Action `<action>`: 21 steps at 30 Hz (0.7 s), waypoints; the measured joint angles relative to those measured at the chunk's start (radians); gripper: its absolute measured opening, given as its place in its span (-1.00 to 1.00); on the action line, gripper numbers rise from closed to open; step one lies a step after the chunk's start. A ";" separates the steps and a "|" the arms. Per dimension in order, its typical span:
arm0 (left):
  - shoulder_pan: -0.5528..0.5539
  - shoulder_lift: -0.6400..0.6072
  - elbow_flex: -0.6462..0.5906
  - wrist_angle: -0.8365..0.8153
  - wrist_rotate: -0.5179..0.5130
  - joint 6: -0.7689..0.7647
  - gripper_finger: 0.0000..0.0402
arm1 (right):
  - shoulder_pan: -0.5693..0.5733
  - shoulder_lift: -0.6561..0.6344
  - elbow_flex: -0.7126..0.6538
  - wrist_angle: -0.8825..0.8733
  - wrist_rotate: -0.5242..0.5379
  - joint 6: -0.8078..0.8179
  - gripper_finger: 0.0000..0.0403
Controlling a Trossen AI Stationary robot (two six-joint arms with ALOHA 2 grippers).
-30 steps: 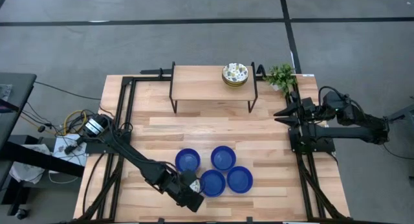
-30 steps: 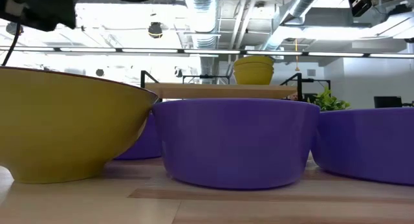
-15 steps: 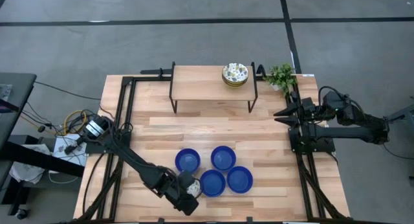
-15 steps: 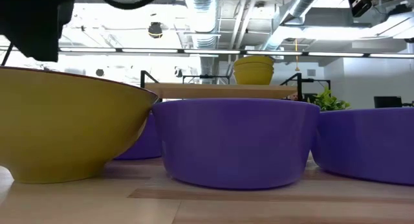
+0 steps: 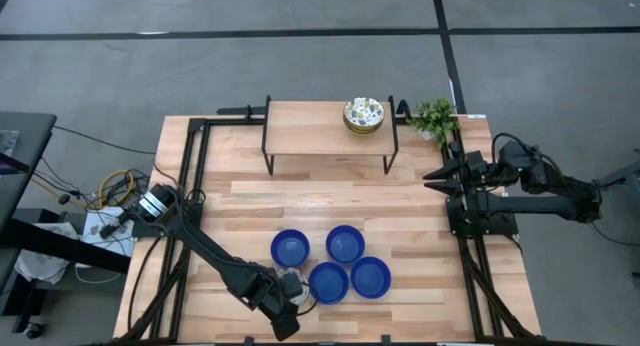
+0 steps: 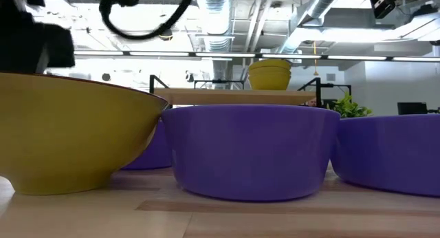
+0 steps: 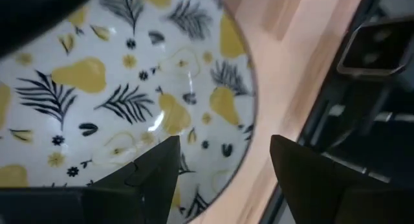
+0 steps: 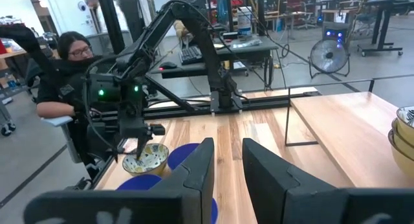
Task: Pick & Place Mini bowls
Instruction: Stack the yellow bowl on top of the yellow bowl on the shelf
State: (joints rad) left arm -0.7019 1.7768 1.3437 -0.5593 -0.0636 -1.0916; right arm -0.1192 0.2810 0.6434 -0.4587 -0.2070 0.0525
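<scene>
A white mini bowl with a pear-and-leaf pattern (image 7: pixel 123 101) and yellow outside (image 6: pixel 69 138) stands on the table near its front edge, next to several blue mini bowls (image 5: pixel 330 264). My left gripper (image 7: pixel 223 172) hangs open just over this bowl's rim. One finger is above the inside and the other is outside it, over the wood. A stack of patterned mini bowls (image 5: pixel 363 115) rests on the raised shelf (image 5: pixel 320 131) at the back. My right gripper (image 5: pixel 436 176) waits open at the table's right edge, holding nothing.
A small green plant (image 5: pixel 435 117) stands at the far right corner beside the shelf. Black frame rails (image 5: pixel 190 186) run along the table's left and right sides. Bare wood lies between the shelf and the blue bowls. A seated person (image 8: pixel 65 62) shows beyond the table's left side.
My left gripper has come down toward the patterned bowl and drifted a little toward the table's near left, rolling about its own axis as it sank. Its fingers have stayed open. The bowls have not moved.
</scene>
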 joint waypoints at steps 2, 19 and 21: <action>0.001 0.016 0.000 -0.001 0.020 0.012 0.19 | 0.000 0.000 0.000 0.000 0.000 0.000 -0.65; 0.020 0.033 0.000 -0.008 0.000 0.011 0.19 | 0.000 0.000 0.000 0.000 -0.001 0.000 -0.65; 0.019 0.033 0.000 -0.007 0.000 0.011 0.19 | 0.000 0.000 0.000 0.000 -0.001 0.000 -0.65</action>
State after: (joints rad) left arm -0.6824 1.8099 1.3437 -0.5660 -0.0631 -1.0809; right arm -0.1195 0.2810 0.6434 -0.4587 -0.2077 0.0528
